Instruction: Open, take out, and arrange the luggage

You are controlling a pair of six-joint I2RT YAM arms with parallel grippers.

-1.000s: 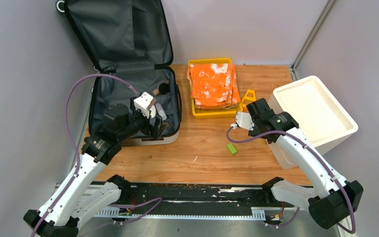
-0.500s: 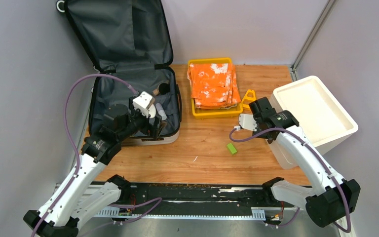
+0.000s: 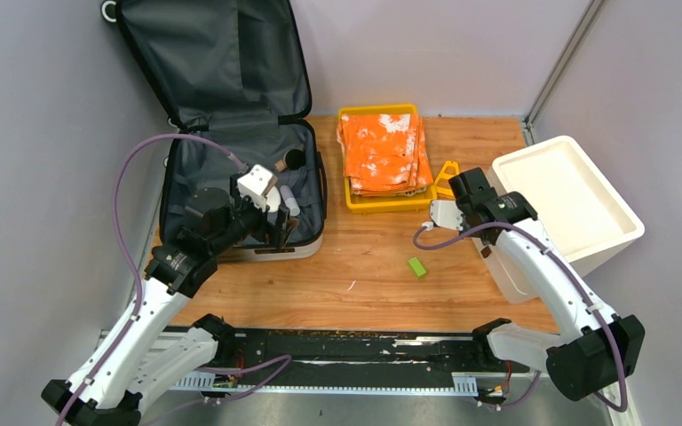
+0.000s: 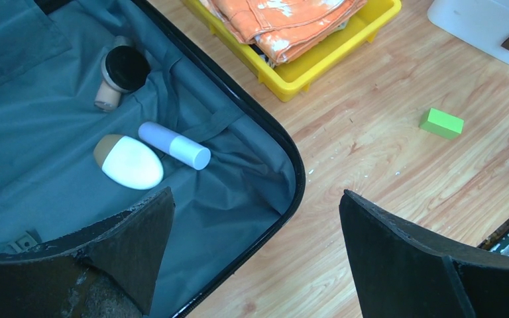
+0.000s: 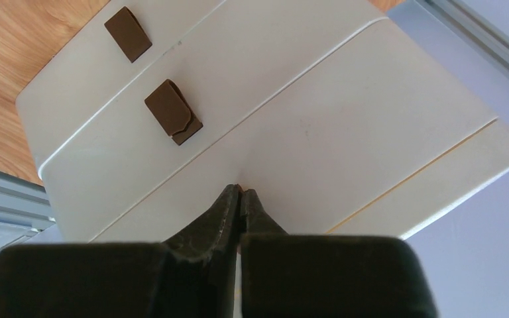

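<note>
The luggage (image 3: 231,151) lies open at the back left, its lid (image 3: 204,53) upright against the wall, dark grey lining showing. Inside lie a white egg-shaped item (image 4: 129,161), a lavender and pale blue tube (image 4: 174,145) and a black-topped jar (image 4: 122,69). My left gripper (image 3: 280,226) hovers open and empty over the suitcase's near right corner (image 4: 291,179); in the left wrist view (image 4: 255,199) one finger is over the lining, the other over the wood. My right gripper (image 5: 240,191) is shut, tips against the white foam box (image 5: 338,99); its fingers are hidden in the top view.
A yellow tray (image 3: 382,204) with folded orange cloth (image 3: 384,151) stands behind centre. A green block (image 3: 417,267) lies on the wood, also in the left wrist view (image 4: 441,123). A yellow triangular piece (image 3: 447,175) sits beside the foam box (image 3: 577,195). Brown tabs (image 5: 172,111) are on the box.
My right arm has shifted a little back and right, closer to the foam box. My left arm has barely moved.
</note>
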